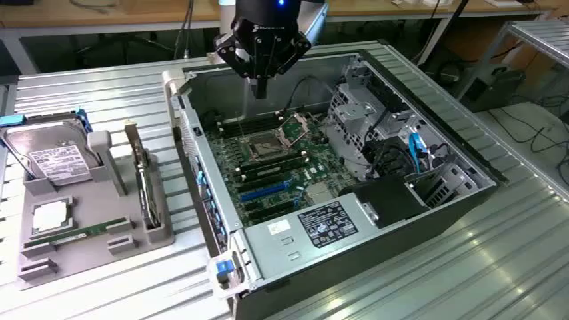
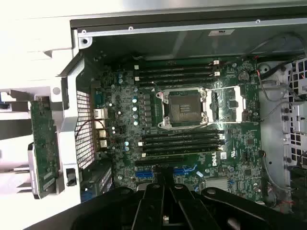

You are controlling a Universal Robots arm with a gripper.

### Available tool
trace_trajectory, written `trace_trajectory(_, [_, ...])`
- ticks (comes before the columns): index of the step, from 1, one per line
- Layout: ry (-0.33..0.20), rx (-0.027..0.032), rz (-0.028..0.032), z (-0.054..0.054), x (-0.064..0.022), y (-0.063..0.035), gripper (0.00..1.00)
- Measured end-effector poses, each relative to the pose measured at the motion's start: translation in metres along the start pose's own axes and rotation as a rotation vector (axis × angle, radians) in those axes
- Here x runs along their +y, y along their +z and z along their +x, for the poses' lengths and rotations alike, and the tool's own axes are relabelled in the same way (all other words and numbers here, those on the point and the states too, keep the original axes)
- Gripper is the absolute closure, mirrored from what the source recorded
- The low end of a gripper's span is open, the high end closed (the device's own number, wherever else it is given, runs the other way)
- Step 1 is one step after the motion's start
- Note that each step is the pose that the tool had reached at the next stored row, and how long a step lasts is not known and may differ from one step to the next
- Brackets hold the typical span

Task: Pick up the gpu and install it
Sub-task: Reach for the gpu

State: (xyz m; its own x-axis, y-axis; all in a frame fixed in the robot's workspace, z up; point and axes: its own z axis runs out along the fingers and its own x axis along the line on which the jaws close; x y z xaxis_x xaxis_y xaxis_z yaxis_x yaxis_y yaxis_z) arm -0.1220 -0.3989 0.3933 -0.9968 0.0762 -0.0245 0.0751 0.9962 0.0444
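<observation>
- I see the gpu [image 1: 142, 181] standing on edge in a slot of the grey holder [image 1: 80, 261], on the exterior view's left and outside the computer case [image 1: 400, 267].
- In the wrist view its green circuit-board side [image 2: 44, 143] shows just beyond the case's rear wall.
- The hard drive [image 1: 49, 157] and RAM stick [image 1: 76, 235] sit in the same holder, beside the card.
- The gripper [image 1: 260, 92] hangs over the open case, well apart from the gpu, its fingers together and holding nothing.
- Below it I see the motherboard [image 2: 230, 158] with its CPU socket [image 2: 184, 108].
- Holder and case rest on the ribbed metal worktop [image 1: 498, 267].
</observation>
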Motion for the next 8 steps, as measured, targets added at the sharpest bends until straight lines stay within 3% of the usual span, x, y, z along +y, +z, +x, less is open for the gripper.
trace_trajectory(6, [0.0, 0.0, 0.0, 0.0, 0.0, 0.0, 0.89])
trace_trajectory(8, [0.0, 0.0, 0.0002, 0.0046, -0.0007, -0.0003, 0.89])
